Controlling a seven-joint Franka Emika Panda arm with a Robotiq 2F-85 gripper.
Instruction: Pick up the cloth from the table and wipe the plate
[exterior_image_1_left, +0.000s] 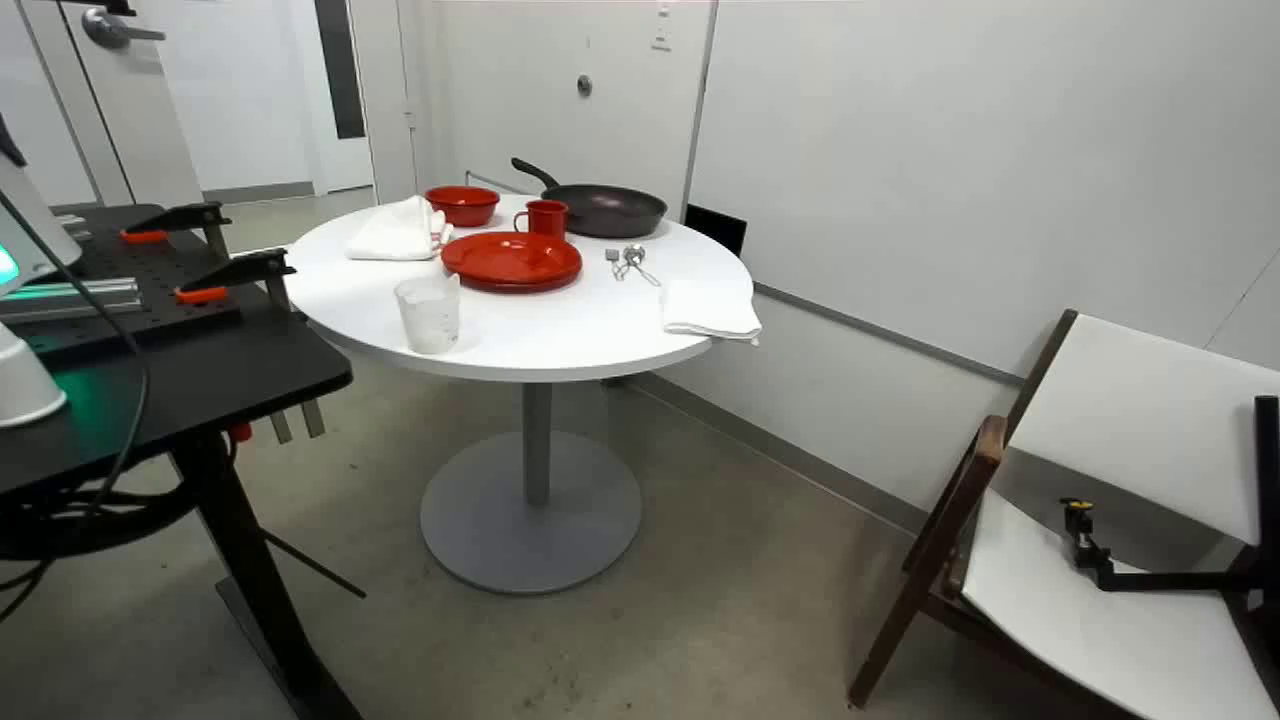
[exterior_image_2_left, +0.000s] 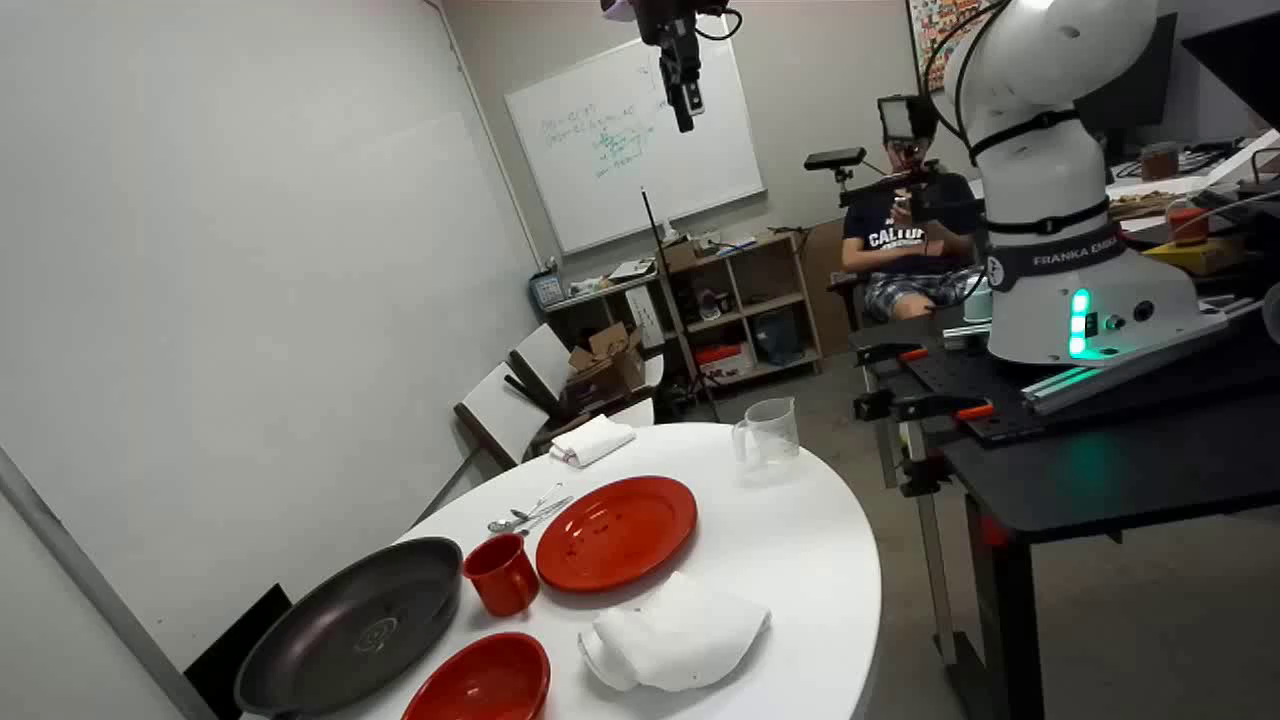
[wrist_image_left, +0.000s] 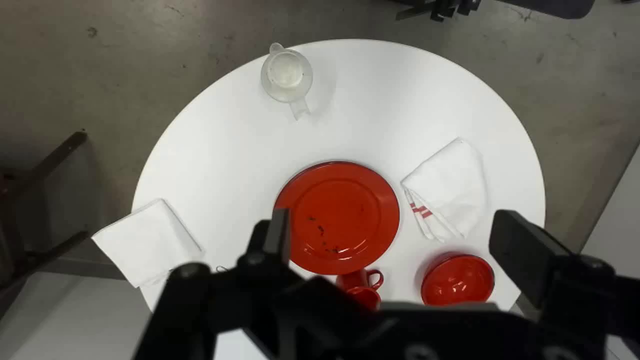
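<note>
So the tool (wrist_image_left: 391, 222) was up well above the red plate (wrist_image_left: 342, 212), gaping wide (grabbing zilch), and the red-striped white cloth (wrist_image_left: 447, 185) sat on the table (wrist_image_left: 225, 145) just beside that plate.

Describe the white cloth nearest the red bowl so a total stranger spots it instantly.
Find the round white table. Beside the wide red plate, near the red bowl, is the folded white cloth. Unlike the other white cloth, which overhangs the table's edge, it lies wholly on the table.
</note>
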